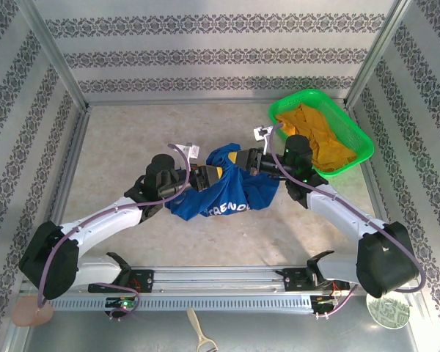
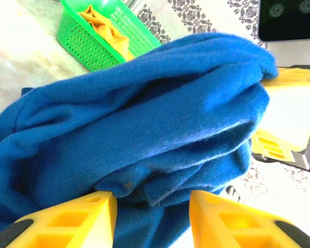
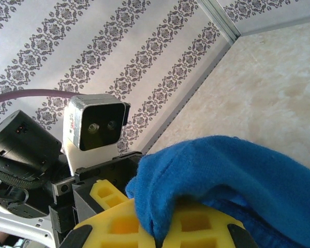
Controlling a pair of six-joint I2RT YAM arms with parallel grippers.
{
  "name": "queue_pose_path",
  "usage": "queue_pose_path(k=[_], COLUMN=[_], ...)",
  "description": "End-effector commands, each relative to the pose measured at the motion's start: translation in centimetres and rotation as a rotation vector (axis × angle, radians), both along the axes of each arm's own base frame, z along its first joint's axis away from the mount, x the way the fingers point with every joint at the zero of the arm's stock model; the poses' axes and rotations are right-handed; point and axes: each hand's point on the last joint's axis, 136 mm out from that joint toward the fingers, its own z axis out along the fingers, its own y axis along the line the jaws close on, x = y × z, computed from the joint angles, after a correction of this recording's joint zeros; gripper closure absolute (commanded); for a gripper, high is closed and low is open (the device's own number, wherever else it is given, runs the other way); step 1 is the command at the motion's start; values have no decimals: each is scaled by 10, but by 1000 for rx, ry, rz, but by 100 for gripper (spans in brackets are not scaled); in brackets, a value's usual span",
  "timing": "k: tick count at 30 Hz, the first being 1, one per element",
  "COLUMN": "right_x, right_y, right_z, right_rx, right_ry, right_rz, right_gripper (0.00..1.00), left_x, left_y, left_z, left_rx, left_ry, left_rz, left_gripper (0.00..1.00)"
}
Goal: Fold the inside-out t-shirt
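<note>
The blue t-shirt [image 1: 224, 192] lies bunched in a loose heap at the middle of the surface [image 1: 132, 132], white lettering showing on its near side, its top edge raised between the two wrists. The right jaws are pressed together on a fold at the heap's upper right; in the right wrist view the cloth drapes over the yellow tips. The left jaws stand apart with a thick roll of cloth between them, not visibly clamped on it. The likeliest trouble, as I judge it, is the left jaws biting several layers at once, so the heap would come up as a lump rather than open flat. The right side's thin pinch might also slip if the arms pull apart sharply. The wrists sit close enough that a careless turn could knock them together. The left arm [image 1: 110, 220] and right arm [image 1: 337, 209] both reach inward from the near corners, forearms slanted toward the middle, wrists facing each other across the heap. A green basket [image 1: 352, 132] holding an orange cloth [image 1: 319, 139] sits just beyond the right wrist.
</note>
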Motion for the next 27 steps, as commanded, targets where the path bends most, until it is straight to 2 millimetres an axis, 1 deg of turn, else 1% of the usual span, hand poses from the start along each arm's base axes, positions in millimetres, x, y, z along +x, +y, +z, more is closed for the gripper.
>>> queue_pose_path(k=[1,3,4,6,7,10,13,15,16,17,18,19,20,21,23,25,27], right_x=[1,0,1,1,1,4,15,29,37,44,52,59,66,71,73,67,56], right_y=[-4,-4,-4,-5,-5,-8,-15,-22,-25,-28,-30,-32,-34,-34,-36,-43,-54], right_z=[6,6,5,4,3,-1,-9,-20,-25,-31,-38,-43,-47,-49,-46,-38,-29], right_rx=[20,21,19,17,16,10,-3,-19,-29,-38,-50,-58,-62,-61,-53,-59,-75], right_ry=[-28,-27,-23,-24,-24,-20,-1,28,46,60,76,90,105,115,117,106,88], right_rz=[-14,-10,-11,-19,-20,-36,-91,-148,-180,-209,-238,-259,-275,-284,-299,-327,-377], right_gripper=[100,100,100,100,100,100,100,100,91,72,56,49,45,43,42,41,41], left_x=[6,9,10,14,15,16,9,2,-1,-3,-6,-9,-11,-12,-13,-9,-1], left_y=[-7,-8,-9,-13,-15,-18,-14,-10,-9,-8,-7,-7,-8,-10,-13,-13,-12], left_z=[27,27,27,29,31,35,42,56,63,72,82,94,105,115,131,142,144], left_rx=[-34,-32,-30,-35,-37,-33,-23,-51,-65,-83,-104,-128,-149,-170,-211,-260,-286], left_ry=[-70,-74,-75,-80,-81,-83,-90,-90,-85,-77,-71,-70,-63,-53,-33,-10,17], left_rz=[-6,-4,-1,-5,-11,-29,-43,-61,-70,-76,-89,-106,-124,-143,-166,-160,-127], left_gripper=[59,60,63,74,78,99,100,100,100,100,100,100,100,100,100,100,100])
